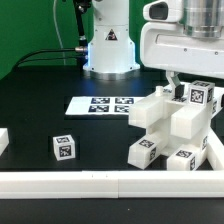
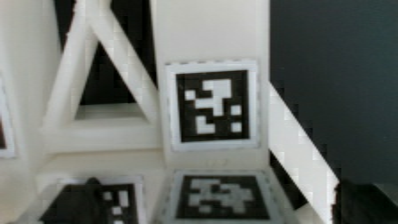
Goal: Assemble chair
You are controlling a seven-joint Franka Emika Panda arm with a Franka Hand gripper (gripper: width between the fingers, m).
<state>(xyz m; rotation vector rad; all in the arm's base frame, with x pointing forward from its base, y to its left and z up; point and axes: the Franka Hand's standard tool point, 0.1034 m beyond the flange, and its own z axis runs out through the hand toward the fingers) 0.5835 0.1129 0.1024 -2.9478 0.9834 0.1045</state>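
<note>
**Exterior view**

- My tool (image 1: 173, 86): hangs under the white wrist housing at the exterior view's right, low over the chair. Its dark fingers reach down to the top of the chair, just beside the upper block. They are released.
- Chair (image 1: 160, 118): mostly assembled, on the exterior view's right of the black worktop (image 1: 40, 100), close to the corner of the border rail (image 1: 100, 182). White slabs and square blocks are joined together.
- Upper block (image 1: 200, 97): top of the chair, tag facing the camera.
- Front block (image 1: 145, 152): foot of the chair, tagged.
- Corner block (image 1: 183, 160): just beside the front block and nearer the rail, tagged.
- Loose block (image 1: 63, 147): tagged, stands alone toward the exterior view's left, well apart from the chair and near the rail.
- Marker board (image 1: 104, 104): flat on the worktop, between the arm base (image 1: 108, 45) and the chair.
- Edge piece (image 1: 3, 141): white, cut off by the exterior view's left border, kind not clear.

**Wrist view**

- X-braced panel (image 2: 98, 75): white, very close, slanted struts with dark gaps between them.
- Tagged face (image 2: 214, 105): upright, beside the panel.
- Lower tag (image 2: 222, 195): on a nearer surface, blurred.
- Side tag (image 2: 93, 203): beside the lower tag, blurred and partly shadowed.
- The dark worktop shows as a strip along one side.
</note>
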